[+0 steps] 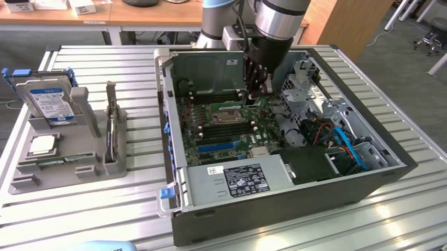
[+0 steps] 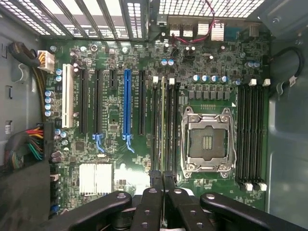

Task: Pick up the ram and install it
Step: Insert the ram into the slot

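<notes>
The hand [image 1: 257, 88] reaches down into the open computer case [image 1: 279, 214], its fingers [image 2: 153, 204] drawn close together and clamped on the ram [image 2: 162, 125]. The ram is held edge-on and lengthwise along the black memory slots [image 2: 172, 125] beside the empty processor socket [image 2: 208, 139], presumably so its edge can meet one slot squarely. Whether it is already seated I cannot tell. The case lies on its side on the bench [image 1: 104, 209], leaving the motherboard [image 2: 110, 120] facing up. The hard drive [image 1: 50, 99] stands in a grey holder [image 1: 104, 167], well apart.
</notes>
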`<state>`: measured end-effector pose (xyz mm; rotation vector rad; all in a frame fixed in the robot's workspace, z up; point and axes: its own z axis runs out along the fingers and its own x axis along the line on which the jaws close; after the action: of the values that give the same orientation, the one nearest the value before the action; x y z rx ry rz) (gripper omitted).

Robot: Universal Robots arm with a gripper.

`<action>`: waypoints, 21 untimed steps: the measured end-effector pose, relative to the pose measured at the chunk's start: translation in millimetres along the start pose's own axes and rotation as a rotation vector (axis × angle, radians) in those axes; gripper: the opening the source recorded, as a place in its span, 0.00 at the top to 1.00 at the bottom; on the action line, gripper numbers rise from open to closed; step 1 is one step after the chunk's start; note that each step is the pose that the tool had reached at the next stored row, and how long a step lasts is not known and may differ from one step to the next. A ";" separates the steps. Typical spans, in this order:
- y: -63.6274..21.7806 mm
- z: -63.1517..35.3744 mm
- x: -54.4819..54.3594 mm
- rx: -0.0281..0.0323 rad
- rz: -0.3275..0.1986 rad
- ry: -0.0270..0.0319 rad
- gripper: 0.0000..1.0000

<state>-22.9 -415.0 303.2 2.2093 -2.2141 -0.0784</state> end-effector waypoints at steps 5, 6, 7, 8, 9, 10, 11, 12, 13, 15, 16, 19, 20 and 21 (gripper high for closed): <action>-0.2 4.7 0.1 0.0001 0.000 -0.0001 0.88; -0.3 5.8 0.1 0.0001 0.000 -0.0001 0.88; -0.3 6.7 0.1 0.0000 0.000 0.0000 0.88; -0.4 7.7 0.2 0.0000 0.000 -0.0001 0.88; -0.4 8.6 0.2 0.0001 0.000 -0.0001 0.88; -0.4 9.6 0.2 0.0000 0.000 -0.0001 0.88; -0.5 10.5 0.2 0.0001 0.000 -0.0001 0.88; -0.5 11.4 0.3 0.0000 0.000 -0.0001 0.88; -0.6 12.4 0.3 0.0000 0.000 -0.0002 0.88; -0.7 14.2 0.4 0.0000 0.000 -0.0001 0.88; -0.7 15.1 0.4 0.0001 0.000 -0.0001 0.88; -0.8 17.9 0.5 0.0000 0.000 0.0000 0.88; -0.9 18.9 0.5 0.0000 0.000 -0.0001 0.88; -0.9 19.8 0.5 0.0000 0.000 0.0000 0.88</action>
<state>-22.9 -415.0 283.4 2.2093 -2.2141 -0.0784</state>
